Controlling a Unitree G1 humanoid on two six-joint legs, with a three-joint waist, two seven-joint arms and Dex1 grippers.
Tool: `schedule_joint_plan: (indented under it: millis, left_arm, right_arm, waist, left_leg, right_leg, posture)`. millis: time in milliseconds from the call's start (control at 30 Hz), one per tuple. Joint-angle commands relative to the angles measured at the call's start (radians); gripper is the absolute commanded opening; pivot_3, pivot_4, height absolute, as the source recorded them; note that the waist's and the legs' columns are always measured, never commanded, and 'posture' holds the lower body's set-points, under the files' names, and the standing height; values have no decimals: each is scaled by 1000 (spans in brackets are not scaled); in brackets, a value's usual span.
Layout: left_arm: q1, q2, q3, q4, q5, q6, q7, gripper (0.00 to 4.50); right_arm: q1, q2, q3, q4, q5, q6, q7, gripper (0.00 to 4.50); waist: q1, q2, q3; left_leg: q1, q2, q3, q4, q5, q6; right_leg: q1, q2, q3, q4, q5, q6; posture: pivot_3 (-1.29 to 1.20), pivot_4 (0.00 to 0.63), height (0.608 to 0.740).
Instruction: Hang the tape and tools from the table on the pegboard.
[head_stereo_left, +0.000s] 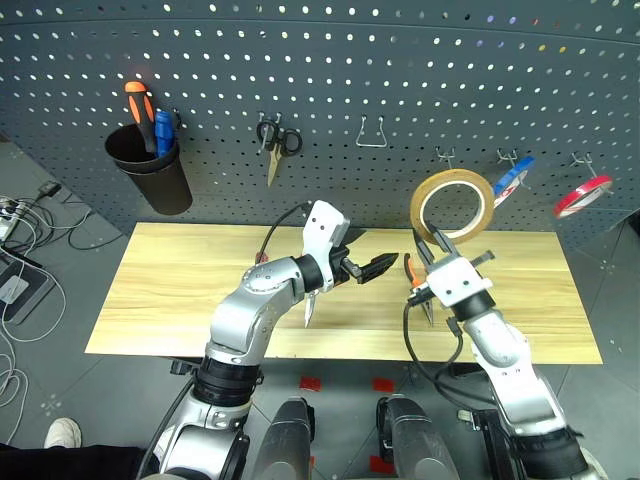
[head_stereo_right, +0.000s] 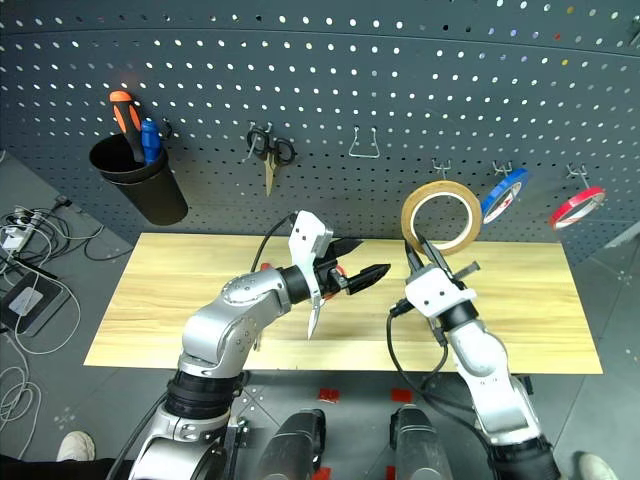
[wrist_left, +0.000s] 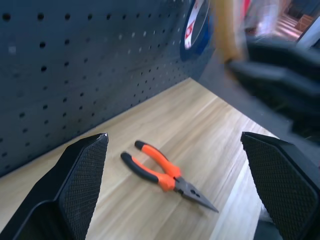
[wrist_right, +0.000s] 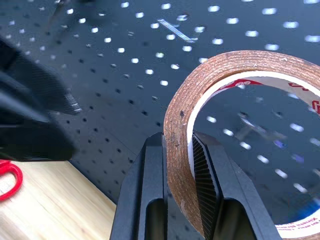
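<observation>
Head views: the right gripper (head_stereo_left: 428, 243) pinches the tape (head_stereo_left: 452, 204) by its lower rim, lifted before the pegboard (head_stereo_left: 330, 80). The left gripper (head_stereo_right: 362, 273) gapes wide above the table (head_stereo_left: 180, 290).

Left wrist view: the pliers (wrist_left: 167, 175) lie on the wood between the spread fingers (wrist_left: 82, 180) (untouched).

Right wrist view: both fingers clamp the roll's wall.

Your right gripper (wrist_right: 179, 165) pinches the band of the tape (wrist_right: 240, 115), one finger outside the roll and one inside its open centre. Behind it you see the pegboard (wrist_right: 125, 60). The other gripper (wrist_right: 30, 115) looms dark alongside, above the table (wrist_right: 45, 210), where a red handle loop (wrist_right: 10, 180) lies.
</observation>
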Motion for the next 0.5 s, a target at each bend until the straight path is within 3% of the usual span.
schedule_joint_plan:
  millis: [33,367,500]
  left_arm:
    - [-21,-2,-13,8,-7,-40,-5,4500]
    - [-1,-8,-16,-13,-20,-39,26,4500]
    - [-1,-6,-20,-15,-23,-38,27,4500]
  right_arm:
    - [-74,-8,-24,80,45,-61,20,439]
    - [-121,10,-86,198,147,-18,53,439]
    - [-92,23,-77,171,162,8,75,1701]
  waist:
    - [0,0,-1]
    - [4,0,-3]
    - [5,0,-5]
  left_leg:
    - [0,0,0,0,0,0]
    - [0,0,1,0,0,0]
    - [0,0,1,0,0,0]
  right_leg:
    - [0,0,0,0,0,0]
    - [0,0,0,1,0,0]
    - [0,0,0,1,0,0]
  posture:
    - [92,202,740]
    - [111,206,740]
    - [105,207,740]
